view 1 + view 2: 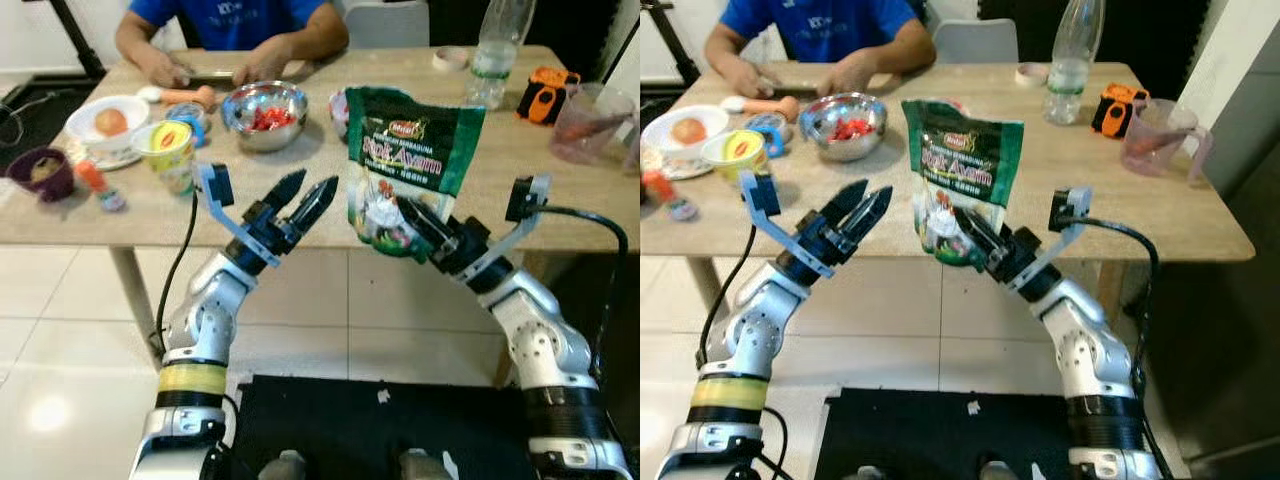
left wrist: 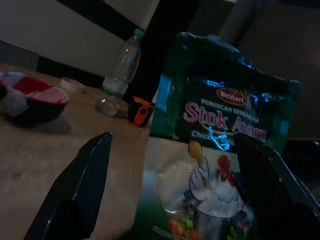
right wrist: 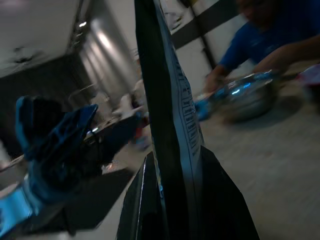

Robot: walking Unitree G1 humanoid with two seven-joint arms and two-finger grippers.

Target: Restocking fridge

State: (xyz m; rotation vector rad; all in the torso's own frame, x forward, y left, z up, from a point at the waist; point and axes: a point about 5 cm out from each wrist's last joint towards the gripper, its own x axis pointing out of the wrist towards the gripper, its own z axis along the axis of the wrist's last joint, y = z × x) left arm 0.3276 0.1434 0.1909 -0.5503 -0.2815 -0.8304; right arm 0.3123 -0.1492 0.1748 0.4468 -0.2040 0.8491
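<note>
- the right gripper [image 1: 418, 222] has its jaws clamped on the lower part of the green stock packet [image 1: 408, 160], which stands upright in the air at the front edge of the worktop [image 1: 520, 190], between the two arms.
- the left gripper [image 1: 306, 198] hovers just beside the packet with its jaws parted and nothing in them.
- the step in hand looks like carrying the packet off to the fridge. to do it well, i'd keep the pinch firm and low on the packet, hold it upright so the floppy top does not fold over, and keep the left arm clear of it.
- the eye views lay out what is behind it: a steel bowl [image 1: 265, 113], a yellow cup [image 1: 170, 150], a clear bottle [image 1: 497, 45], a pink jug [image 1: 587, 122], and a person in a blue shirt [image 1: 230, 22] seated at the far side.
- the left wrist view shows the packet's front print close up, a chicken picture and lettering.
- the right wrist view shows the packet edge-on, rising thin and straight from between the dark fingers [image 3: 150, 205], so the grip sits square on it.
</note>
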